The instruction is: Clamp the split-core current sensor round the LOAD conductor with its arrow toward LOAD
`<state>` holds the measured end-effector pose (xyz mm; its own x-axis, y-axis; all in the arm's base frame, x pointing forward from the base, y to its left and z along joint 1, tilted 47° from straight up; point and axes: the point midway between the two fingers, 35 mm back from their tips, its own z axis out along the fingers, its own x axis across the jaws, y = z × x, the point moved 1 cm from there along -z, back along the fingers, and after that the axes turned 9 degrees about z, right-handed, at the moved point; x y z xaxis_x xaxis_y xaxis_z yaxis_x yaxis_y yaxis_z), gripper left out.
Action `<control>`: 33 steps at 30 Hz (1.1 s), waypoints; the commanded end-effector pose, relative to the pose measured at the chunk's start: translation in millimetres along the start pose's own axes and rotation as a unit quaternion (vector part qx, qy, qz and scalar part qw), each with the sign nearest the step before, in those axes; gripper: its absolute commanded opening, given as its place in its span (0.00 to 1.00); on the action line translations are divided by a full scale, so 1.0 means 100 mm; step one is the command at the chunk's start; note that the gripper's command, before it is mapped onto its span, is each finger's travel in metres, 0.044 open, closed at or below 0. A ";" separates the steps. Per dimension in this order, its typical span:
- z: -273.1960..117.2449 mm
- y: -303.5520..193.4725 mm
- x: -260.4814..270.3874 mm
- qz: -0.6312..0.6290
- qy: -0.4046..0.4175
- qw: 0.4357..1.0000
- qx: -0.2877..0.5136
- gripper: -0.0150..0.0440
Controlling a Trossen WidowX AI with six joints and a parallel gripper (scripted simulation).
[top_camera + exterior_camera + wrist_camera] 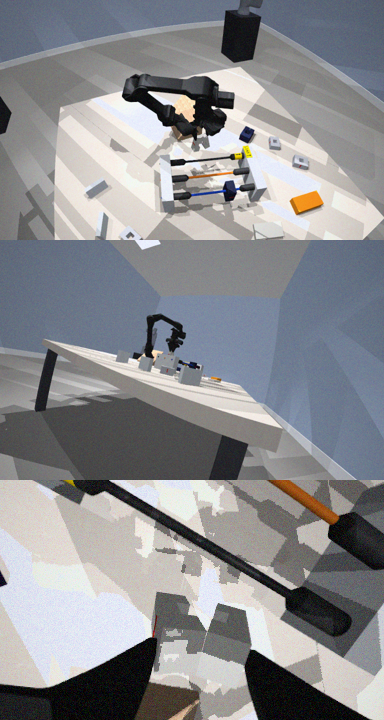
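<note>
And there was the black metal claw [201, 137] [171, 352] [201, 651], clamped on the open, light-grey split-core sensor [195, 145] [170, 353] [175, 640], its two halves spread in a V! The sensor hung above the pale worktop [84, 147] [169, 398], beside the thin black conductor [209, 159] [200, 540] and not round it. At that conductor's far end sat the yellow LOAD marker [247, 151]. Next in line ran the orange conductor [210, 174] [305, 500], then the blue conductor [203, 193], wearing a dark-blue block-shaped clamp [229, 191] [193, 363]. The sensor's arrow direction? Impossible to tell!
</note>
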<state>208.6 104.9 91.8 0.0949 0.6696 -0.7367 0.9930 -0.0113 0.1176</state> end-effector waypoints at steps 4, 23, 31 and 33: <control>-0.02 0.00 0.00 0.119 -0.002 0.993 -0.012 0.25; -0.05 0.02 -0.01 0.397 0.007 0.917 -0.035 0.25; -0.04 0.10 -0.01 0.521 0.017 0.852 -0.045 0.25; -0.03 0.12 -0.02 0.553 0.020 0.832 -0.047 0.25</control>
<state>215.8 106.3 95.8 0.9041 0.3683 -0.2165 0.3987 -0.5451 0.7375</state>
